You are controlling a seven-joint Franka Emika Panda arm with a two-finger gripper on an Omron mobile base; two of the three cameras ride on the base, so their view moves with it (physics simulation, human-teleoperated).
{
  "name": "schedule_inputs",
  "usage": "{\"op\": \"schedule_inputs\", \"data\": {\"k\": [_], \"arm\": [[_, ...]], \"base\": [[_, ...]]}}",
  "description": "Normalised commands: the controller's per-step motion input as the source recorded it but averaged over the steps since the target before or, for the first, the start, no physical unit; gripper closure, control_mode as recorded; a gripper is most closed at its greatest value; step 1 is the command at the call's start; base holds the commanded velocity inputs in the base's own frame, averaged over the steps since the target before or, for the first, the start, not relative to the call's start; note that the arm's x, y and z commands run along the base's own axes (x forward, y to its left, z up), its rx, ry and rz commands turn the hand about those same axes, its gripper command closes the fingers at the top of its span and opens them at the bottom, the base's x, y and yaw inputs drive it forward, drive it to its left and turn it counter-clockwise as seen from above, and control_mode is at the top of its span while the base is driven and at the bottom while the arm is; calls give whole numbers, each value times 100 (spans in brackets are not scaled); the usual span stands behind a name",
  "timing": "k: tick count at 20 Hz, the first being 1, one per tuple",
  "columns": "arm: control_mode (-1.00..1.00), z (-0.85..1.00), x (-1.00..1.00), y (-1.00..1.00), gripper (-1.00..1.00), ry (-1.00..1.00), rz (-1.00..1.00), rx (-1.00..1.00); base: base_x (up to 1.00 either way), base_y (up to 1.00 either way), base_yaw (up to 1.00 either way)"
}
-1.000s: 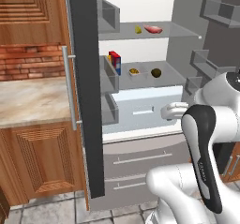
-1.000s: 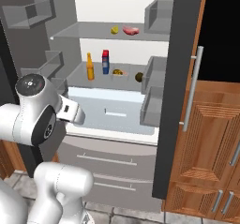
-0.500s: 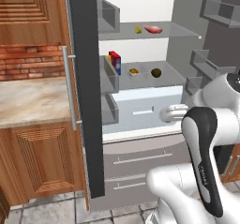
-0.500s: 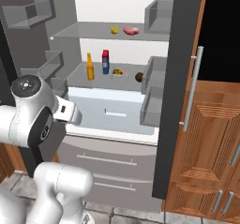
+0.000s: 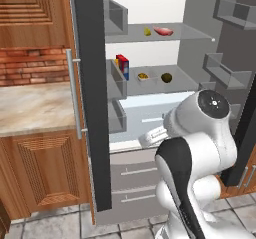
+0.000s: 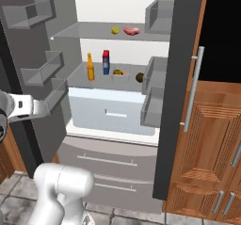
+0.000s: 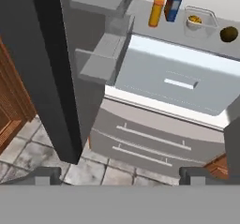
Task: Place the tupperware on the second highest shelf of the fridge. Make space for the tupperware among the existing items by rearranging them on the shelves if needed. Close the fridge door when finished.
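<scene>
**Fingers spread and empty below the open fridge**

Fingertips (image 7: 47,175) show as two dark stubs far apart at the bottom of the hand view, nothing between them; the gripper (image 7: 119,175) looks down at the floor tiles and the fridge's (image 6: 183,78) two base drawers.

Against the pictures of a second ago, the arm has swung hard toward the robot's left. In the left base view its white elbow now rises in front of the lower fridge, where before it sat near the right edge. In the right base view the wrist has slid almost out at the left edge.

Left to right on the second highest shelf (image 6: 77,80) in the right base view: a yellow-orange bottle (image 6: 90,67), a blue and red carton (image 6: 106,61), the tupperware (image 6: 119,72) with yellow food in it, then a dark olive-brown ball (image 6: 140,77) just beside the right door bin. On the see-through top shelf (image 6: 70,31) lie a small yellow bit (image 6: 115,30) and a red-pink meat piece (image 6: 132,30), close together.

Both doors stand open. In the left base view the left door hides the bottle, and the arm covers much of the pale crisper drawer (image 5: 145,115). The hand view cuts off the top shelf but not the ball.
</scene>
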Motion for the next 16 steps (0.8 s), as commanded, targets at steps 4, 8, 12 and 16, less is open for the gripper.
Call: {"op": "schedule_inputs", "data": {"k": [4,8,12,16], "arm": [[-100,-6,0,100,-100,-2,16,-33],[-100,0,21,100,-100,0,9,-32],[-100,-1,44,100,-100,0,2,-34],[-100,-4,73,100,-100,0,0,-32]], "base": [[0,0,0],[0,0,0],[0,0,0],[0,0,0]]}}
